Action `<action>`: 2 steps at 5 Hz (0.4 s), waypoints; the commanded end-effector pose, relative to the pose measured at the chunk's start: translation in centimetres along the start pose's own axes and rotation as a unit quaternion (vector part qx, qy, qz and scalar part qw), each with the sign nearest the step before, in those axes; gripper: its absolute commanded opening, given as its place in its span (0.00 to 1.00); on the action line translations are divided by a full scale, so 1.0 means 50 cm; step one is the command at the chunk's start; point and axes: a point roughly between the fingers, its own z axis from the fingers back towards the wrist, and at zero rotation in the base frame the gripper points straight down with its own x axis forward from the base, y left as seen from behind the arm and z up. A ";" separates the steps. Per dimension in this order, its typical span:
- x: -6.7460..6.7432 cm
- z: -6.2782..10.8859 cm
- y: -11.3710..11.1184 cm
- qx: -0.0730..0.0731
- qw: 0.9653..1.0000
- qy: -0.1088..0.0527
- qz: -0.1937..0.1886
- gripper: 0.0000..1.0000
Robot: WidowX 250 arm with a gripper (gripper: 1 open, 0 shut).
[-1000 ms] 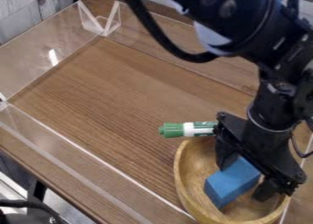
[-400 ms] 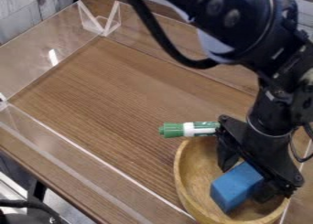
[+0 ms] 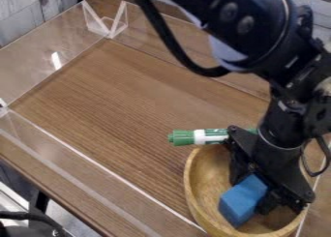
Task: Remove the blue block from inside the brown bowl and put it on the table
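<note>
Down inside the round light-brown wooden bowl [image 3: 207, 188] sits the small bright-blue rectangular block [image 3: 243, 198], tilted, long axis running from lower left up toward the black end effector [image 3: 269, 178] directly above it. The jaws look clamped shut on the block's upper end. Beyond the rim lies a green-and-white marker [image 3: 198, 137] on the wood-grain surface [image 3: 116, 96]; the lift goes straight up.

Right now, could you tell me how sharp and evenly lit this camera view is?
Camera view: soft, low resolution; the dark arm is blurred at top; glare streaks the acrylic wall; the blue block and brown bowl stay readable.
</note>
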 end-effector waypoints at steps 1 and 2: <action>0.023 0.036 0.004 0.000 1.000 -0.024 -0.001 0.00; 0.023 0.051 0.007 0.007 1.000 -0.017 -0.006 0.00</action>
